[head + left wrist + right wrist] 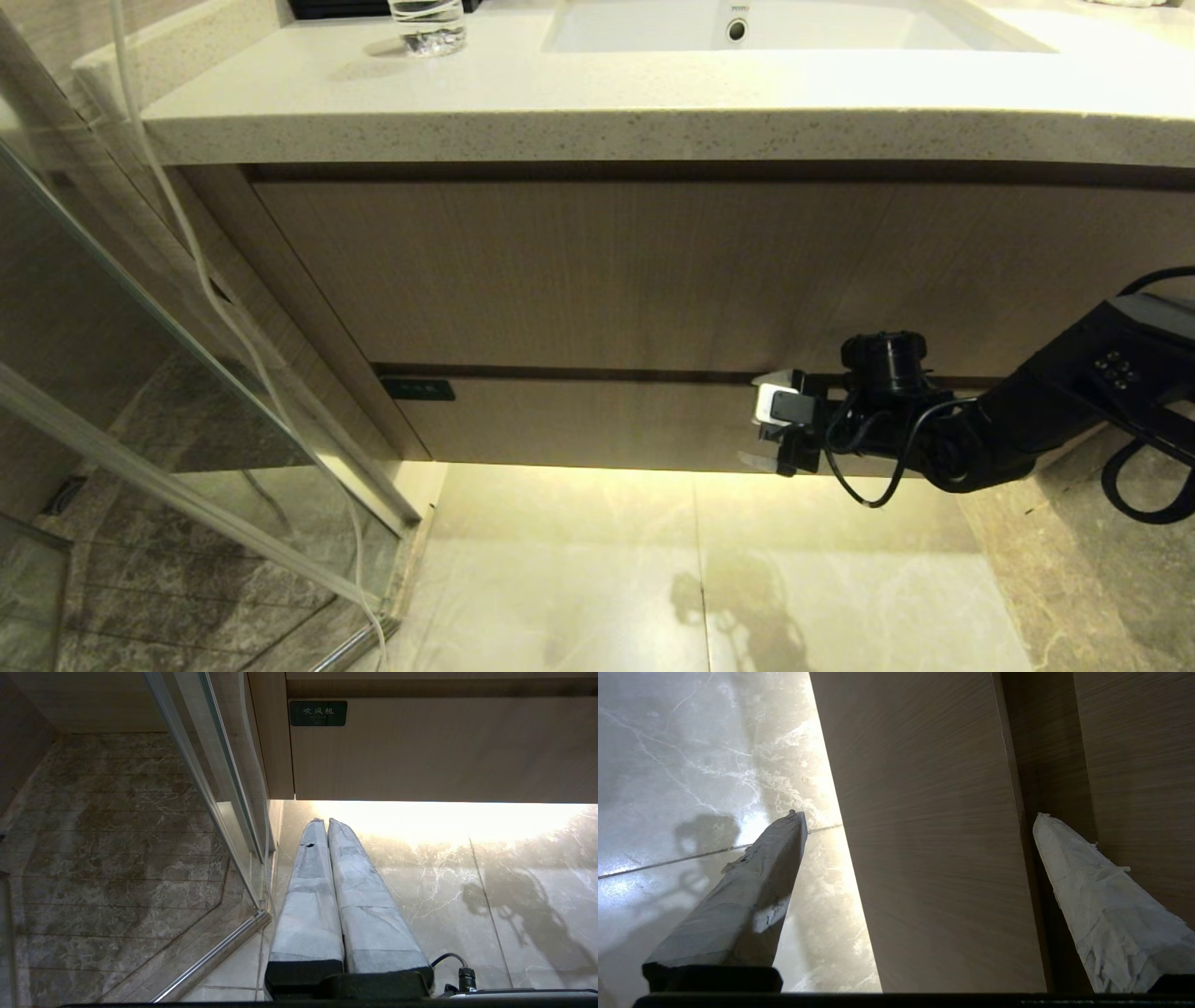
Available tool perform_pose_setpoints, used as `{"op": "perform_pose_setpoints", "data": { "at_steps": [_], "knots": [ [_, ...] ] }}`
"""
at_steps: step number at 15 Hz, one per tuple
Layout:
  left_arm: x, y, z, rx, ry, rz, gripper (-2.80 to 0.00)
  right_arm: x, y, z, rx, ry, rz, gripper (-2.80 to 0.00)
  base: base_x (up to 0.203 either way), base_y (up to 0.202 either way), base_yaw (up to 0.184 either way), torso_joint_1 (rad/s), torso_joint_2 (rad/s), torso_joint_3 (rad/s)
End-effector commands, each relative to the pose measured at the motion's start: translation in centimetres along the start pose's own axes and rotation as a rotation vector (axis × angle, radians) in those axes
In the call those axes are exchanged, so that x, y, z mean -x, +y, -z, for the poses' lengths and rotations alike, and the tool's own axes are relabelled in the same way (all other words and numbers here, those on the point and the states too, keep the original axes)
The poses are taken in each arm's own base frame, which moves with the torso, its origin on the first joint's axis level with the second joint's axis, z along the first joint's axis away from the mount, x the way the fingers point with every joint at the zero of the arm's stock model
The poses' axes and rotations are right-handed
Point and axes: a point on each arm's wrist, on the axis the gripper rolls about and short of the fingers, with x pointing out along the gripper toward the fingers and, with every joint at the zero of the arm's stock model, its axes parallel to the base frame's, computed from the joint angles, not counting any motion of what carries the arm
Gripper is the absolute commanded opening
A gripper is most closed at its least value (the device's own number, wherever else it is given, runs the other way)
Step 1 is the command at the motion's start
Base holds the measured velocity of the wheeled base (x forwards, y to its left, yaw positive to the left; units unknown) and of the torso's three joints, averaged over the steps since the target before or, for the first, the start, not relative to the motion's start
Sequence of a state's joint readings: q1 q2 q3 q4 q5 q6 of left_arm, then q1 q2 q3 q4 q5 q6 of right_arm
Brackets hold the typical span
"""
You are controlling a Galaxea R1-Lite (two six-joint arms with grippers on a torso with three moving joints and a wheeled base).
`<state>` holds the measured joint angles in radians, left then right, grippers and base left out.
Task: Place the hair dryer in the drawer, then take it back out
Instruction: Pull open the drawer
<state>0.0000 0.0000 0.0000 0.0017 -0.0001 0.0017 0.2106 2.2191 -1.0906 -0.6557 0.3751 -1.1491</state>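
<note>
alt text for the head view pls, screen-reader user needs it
The right gripper, fingers open one above the other, reaches in from the right to the front of the closed wood-grain drawer under a speckled stone countertop. A sink and a glass sit on top; a glass shower partition stands at left.

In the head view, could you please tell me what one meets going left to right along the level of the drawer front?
Glass shower panel → small dark tag → drawer front → open right gripper → its black arm.
</note>
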Motion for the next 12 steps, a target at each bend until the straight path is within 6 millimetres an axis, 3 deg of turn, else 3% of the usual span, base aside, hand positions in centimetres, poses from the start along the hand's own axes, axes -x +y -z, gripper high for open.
{"op": "perform_pose_setpoints", "data": {
  "at_steps": [1, 12],
  "knots": [
    [0.0, 0.0, 0.0, 0.000, 0.000, 0.000, -2.80, -0.7, 0.0, 0.3, 0.011, -0.008, 0.013, 0.00, 0.000, 0.000, 0.000, 0.000, 0.00, 0.000],
    [0.0, 0.0, 0.0, 0.000, 0.000, 0.000, -2.80, -1.9, 0.3, 1.7, 0.012, -0.003, 0.041, 0.00, 0.000, 0.000, 0.000, 0.000, 0.00, 0.000]
  ]
}}
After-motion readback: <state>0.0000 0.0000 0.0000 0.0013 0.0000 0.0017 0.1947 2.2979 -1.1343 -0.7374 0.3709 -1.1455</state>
